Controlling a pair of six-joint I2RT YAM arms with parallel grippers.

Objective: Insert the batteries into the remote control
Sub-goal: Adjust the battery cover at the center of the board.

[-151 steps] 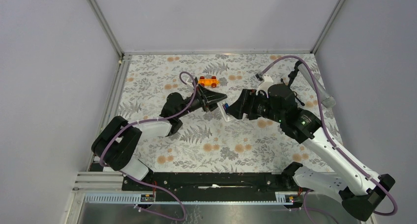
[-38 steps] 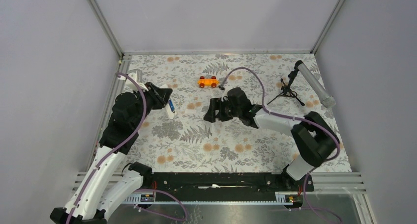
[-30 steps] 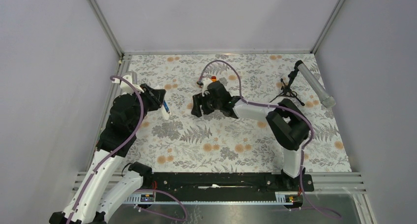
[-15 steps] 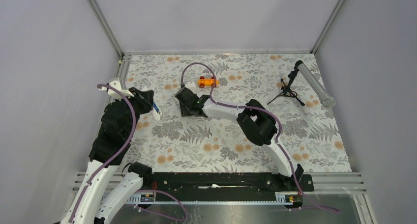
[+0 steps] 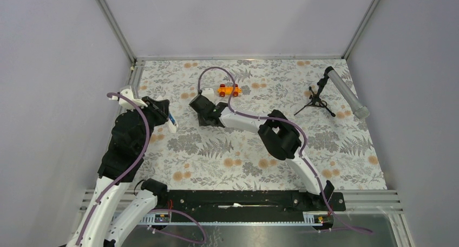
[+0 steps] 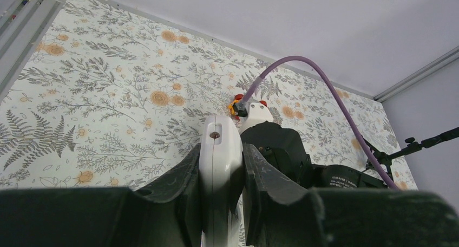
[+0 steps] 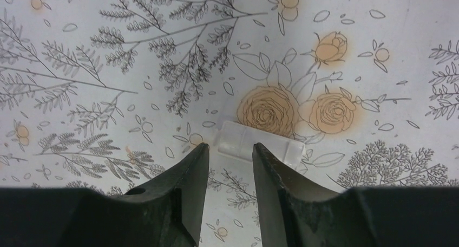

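The left gripper (image 6: 221, 152) is clamped on the remote control (image 6: 219, 144), holding it off the table's 9 o'clock side. In the top view its long axis runs from 11 to 5 o'clock, the free end toward 5. The right gripper (image 7: 227, 149), fingers apart and holding nothing, hangs over a small whitish oblong piece (image 7: 260, 143), with the orange toy car (image 5: 229, 89) at its 1 o'clock.

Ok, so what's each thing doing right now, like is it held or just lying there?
remote control: pinched on its edge in the left claw, up off the table.
left claw: shut on the remote control.
right claw: open, low over the table, tips at one end of the clear cover.
clear cover: lying flat on the table.
orange toy car: sitting on the table, nothing touching it.
grey tube: tilted, up on its black tripod.
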